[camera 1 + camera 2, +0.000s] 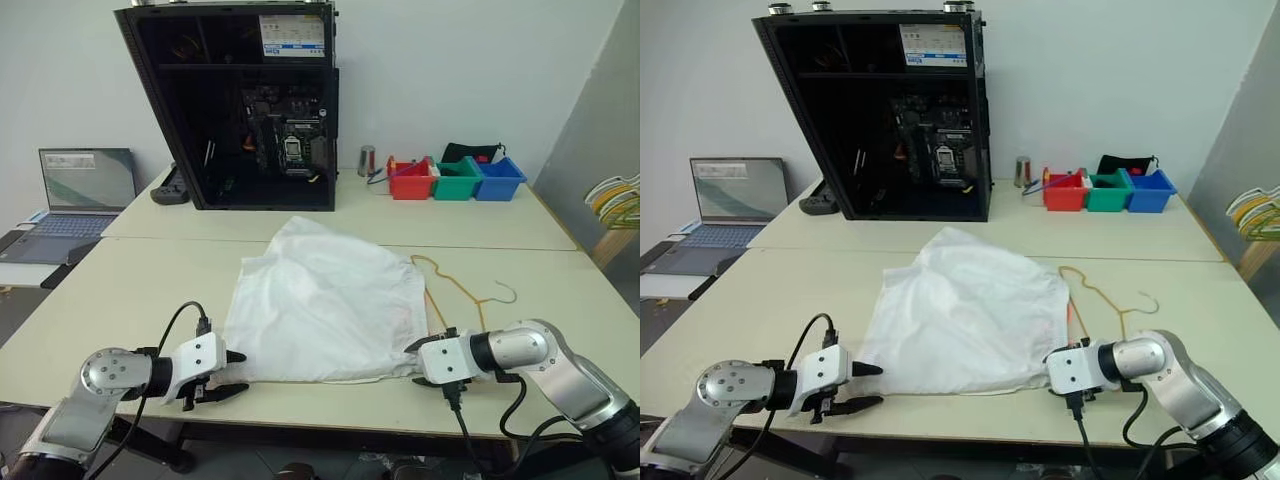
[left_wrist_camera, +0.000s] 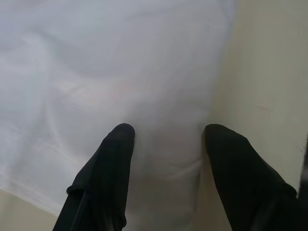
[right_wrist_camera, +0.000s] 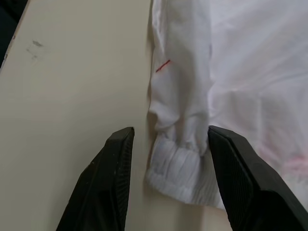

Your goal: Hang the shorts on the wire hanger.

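Black computer case behind shorts

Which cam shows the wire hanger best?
Left eye view: the wire hanger lies on the table, loop and hook visible, its near left part tucked under the shorts. Right eye view shows it similarly. The wrist views show shorts fabric and tabletop instead.

hidden: wire hanger partly under shorts | laptop cut off
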### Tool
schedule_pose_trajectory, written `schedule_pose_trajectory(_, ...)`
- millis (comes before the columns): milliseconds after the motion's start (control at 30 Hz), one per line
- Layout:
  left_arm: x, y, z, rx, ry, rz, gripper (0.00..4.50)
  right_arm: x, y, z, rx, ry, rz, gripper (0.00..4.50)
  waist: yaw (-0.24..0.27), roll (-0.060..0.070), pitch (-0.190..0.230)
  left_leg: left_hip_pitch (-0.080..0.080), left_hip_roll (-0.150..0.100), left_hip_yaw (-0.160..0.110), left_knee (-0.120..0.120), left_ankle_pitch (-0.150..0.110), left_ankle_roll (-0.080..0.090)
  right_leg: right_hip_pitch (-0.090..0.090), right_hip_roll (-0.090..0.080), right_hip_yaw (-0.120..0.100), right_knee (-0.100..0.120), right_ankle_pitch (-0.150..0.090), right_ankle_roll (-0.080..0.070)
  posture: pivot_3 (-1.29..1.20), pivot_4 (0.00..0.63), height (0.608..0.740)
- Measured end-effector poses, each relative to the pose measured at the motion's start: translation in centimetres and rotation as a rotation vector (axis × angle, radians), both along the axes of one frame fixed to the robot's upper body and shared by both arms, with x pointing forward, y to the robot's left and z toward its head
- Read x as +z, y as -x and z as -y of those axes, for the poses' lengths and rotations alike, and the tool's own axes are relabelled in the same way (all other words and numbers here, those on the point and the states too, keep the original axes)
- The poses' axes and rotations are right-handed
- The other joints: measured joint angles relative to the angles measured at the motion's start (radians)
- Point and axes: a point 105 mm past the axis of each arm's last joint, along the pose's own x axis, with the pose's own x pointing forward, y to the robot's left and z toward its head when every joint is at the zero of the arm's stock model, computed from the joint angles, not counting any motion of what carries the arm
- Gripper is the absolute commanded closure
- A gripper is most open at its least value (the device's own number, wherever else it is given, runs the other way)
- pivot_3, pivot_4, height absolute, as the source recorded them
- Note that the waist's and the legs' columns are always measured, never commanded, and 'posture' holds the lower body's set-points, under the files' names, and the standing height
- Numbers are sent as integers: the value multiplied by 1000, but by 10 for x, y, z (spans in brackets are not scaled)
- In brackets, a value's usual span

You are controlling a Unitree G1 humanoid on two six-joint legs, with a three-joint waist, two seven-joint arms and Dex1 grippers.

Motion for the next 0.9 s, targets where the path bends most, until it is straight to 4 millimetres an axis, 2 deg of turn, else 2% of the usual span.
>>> schedule_pose_trajectory(100,-2,-1,-1,-17,0,-9,2540,-2,-3,0,-9,-4,-4,2622,-4,1,-1,4,1,2,0,0,0,3,0,-1,0,0,0,-85,1,740)
schedule_pose_trajectory(233,-5,-5,-2,-30,-10,-7,3488,-5,-6,2,-26,-3,-13,3678,-7,3,-2,6,2,3,0,0,0,3,-1,0,2,0,0,-88,1,740)
schedule_pose_trajectory(367,-4,-12,-6,-19,-22,4,4283,-5,-7,1,-41,-12,-23,4500,-12,3,-2,6,2,2,-1,0,0,2,0,0,3,0,0,-89,1,740)
schedule_pose_trajectory(400,-4,-13,-7,-15,-24,4,4470,-5,-7,0,-43,-13,-25,4500,-12,3,-2,6,2,3,-1,0,0,2,0,0,3,0,0,-90,1,740)
schedule_pose_trajectory(633,6,-27,-6,32,-11,9,4470,-2,-6,-3,-50,-23,-38,4500,-14,2,-1,4,2,3,0,-1,-1,0,0,0,3,0,0,-81,0,740)
schedule_pose_trajectory(667,8,-23,-4,25,-5,-20,4470,0,-5,-3,-46,-24,-44,4500,-15,2,-1,3,2,3,0,-1,-1,0,0,0,3,0,0,-81,0,740)
schedule_pose_trajectory(700,14,-6,-3,-17,-13,-108,4470,6,-1,-4,-32,-33,-65,4500,-20,0,0,-2,2,4,0,-1,-2,-2,0,1,4,0,0,-77,0,740)
schedule_pose_trajectory(733,16,3,-4,-40,-26,-152,4470,9,1,-4,-24,-31,-69,4500,-26,0,0,-3,3,4,0,-1,-2,-3,0,1,3,0,0,-75,0,740)
schedule_pose_trajectory(900,40,44,5,-145,-3,-365,4470,28,14,-1,11,-31,-135,4500,-30,0,5,-3,4,4,0,-2,-2,-2,0,0,3,-1,-1,-66,0,740)
